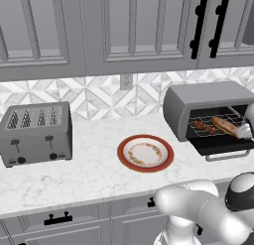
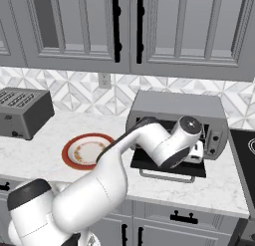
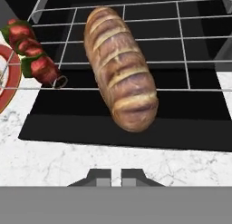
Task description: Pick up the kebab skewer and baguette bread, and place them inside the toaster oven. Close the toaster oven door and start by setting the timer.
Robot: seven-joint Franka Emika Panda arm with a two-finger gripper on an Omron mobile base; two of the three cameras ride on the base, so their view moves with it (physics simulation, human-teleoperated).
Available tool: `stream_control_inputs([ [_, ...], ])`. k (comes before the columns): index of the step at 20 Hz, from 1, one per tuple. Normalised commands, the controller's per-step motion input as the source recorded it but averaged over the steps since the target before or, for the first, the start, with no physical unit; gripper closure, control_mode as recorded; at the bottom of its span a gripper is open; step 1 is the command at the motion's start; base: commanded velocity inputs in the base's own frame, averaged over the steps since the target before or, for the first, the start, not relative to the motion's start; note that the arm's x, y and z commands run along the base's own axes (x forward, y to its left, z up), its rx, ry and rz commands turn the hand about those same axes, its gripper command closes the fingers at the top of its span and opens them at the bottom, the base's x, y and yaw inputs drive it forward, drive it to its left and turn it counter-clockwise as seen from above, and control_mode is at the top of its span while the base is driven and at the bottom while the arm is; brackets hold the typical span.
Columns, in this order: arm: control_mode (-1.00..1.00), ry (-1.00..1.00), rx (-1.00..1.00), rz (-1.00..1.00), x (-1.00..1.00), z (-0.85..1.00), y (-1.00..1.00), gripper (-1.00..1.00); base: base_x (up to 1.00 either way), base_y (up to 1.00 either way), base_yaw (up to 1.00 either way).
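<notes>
You've got the toaster oven (image 1: pixel 208 107) on the right of the marble counter (image 1: pixel 89 169), its door (image 1: pixel 223 146) folded down, with the kebab skewer (image 1: pixel 202 125) and the baguette bread (image 1: pixel 227 126) lying side by side on the wire rack (image 1: pixel 198 131). The red-rimmed plate (image 1: pixel 145 153) sits mid-counter, and the four-slot toaster (image 1: pixel 35 133) stands far left.

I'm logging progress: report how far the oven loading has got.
Done: the golden-brown baguette bread and red-and-green kebab skewer lie on the wire rack of the grey toaster oven. In hand: nothing; the gripper is shut, empty. Left: closing the dark toaster oven door, setting the timer.
</notes>
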Motion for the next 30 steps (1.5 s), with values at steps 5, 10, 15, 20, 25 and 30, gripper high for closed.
stream_control_inputs([
  [5,-1.0,0.06,-0.01,-0.05,-0.2,0.0,0.0,-1.0,0.0,0.0,0.0],
  [10,-1.0,0.06,0.0,-0.01,0.11,0.0,0.28,-1.0,0.0,0.0,0.0],
  [15,-1.0,0.11,0.0,0.0,0.01,-0.05,0.25,-1.0,0.0,0.0,0.0],
  [20,-1.0,0.08,0.0,0.0,0.0,-0.15,0.07,-1.0,0.0,0.0,0.0],
  [25,-1.0,0.0,0.0,0.0,0.09,-0.11,0.14,-1.0,0.0,0.0,0.0],
  [30,-1.0,0.0,0.0,0.0,0.13,-0.06,0.13,-1.0,0.0,0.0,0.0],
])
